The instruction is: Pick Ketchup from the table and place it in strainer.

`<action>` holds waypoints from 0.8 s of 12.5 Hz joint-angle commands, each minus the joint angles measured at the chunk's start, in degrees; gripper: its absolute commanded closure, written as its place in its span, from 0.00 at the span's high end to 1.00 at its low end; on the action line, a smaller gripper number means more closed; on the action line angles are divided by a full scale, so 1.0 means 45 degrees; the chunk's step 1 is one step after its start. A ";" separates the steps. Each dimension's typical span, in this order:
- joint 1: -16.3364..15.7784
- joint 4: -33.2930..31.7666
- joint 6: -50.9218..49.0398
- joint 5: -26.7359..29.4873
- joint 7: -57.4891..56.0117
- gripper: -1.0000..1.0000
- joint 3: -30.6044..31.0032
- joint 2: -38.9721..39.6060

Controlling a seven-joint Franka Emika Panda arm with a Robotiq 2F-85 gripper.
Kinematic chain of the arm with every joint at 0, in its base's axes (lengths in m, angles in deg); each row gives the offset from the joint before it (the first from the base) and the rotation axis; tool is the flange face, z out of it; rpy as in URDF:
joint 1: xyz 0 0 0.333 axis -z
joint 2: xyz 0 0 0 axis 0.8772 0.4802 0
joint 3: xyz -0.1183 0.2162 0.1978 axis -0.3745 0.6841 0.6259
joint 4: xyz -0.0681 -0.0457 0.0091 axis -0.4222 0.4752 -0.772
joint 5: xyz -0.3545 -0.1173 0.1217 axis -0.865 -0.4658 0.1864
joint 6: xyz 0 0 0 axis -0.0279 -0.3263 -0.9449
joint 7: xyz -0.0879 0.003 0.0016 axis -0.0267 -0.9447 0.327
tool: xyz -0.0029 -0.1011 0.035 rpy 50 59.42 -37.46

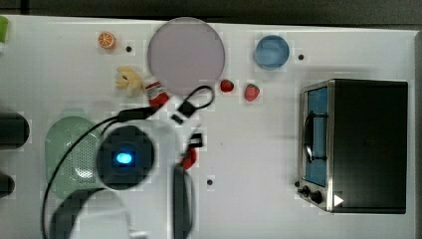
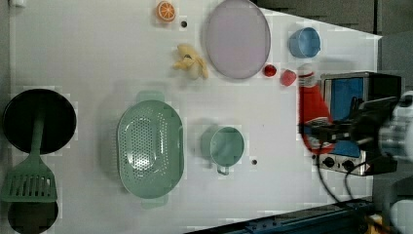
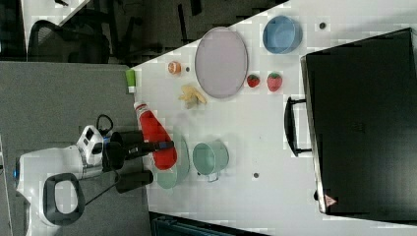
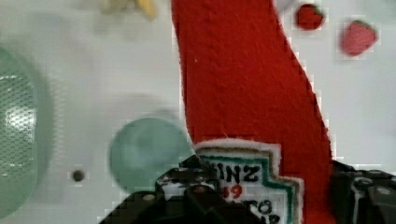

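Observation:
My gripper (image 4: 268,198) is shut on the ketchup (image 4: 243,84), a red bottle with a white cap and a label, clamped at the label. The bottle hangs above the table. In the left view the ketchup (image 2: 313,105) points cap-up beside the gripper (image 2: 324,131). The right view shows the ketchup (image 3: 153,132) in the gripper (image 3: 158,146), overlapping the near rim of the strainer (image 3: 183,164). The pale green oval strainer (image 2: 150,148) lies empty on the table, and in the top view the strainer (image 1: 67,149) is partly under my arm. Off to the side lies the strainer (image 4: 14,130).
A round green cup (image 2: 225,145) stands just right of the strainer in the left view. Two strawberries (image 1: 239,89), a lilac plate (image 1: 185,50), a blue bowl (image 1: 271,51), a banana (image 1: 128,80) and an orange slice (image 1: 106,40) lie farther off. A toaster oven (image 1: 358,144) takes the top view's right.

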 commanded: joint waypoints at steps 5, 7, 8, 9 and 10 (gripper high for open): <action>-0.0734 0.0976 0.0697 0.0294 0.5778 0.60 0.3537 0.2355; -0.0771 0.1145 0.1906 0.0294 0.6720 0.60 0.4357 0.3234; -0.0792 0.1144 0.2498 0.0293 0.7324 0.60 0.4704 0.3668; -0.0832 0.1141 0.2910 0.0292 0.8035 0.60 0.5016 0.4107; -0.0905 0.1142 0.3268 0.0291 0.8763 0.60 0.5281 0.4556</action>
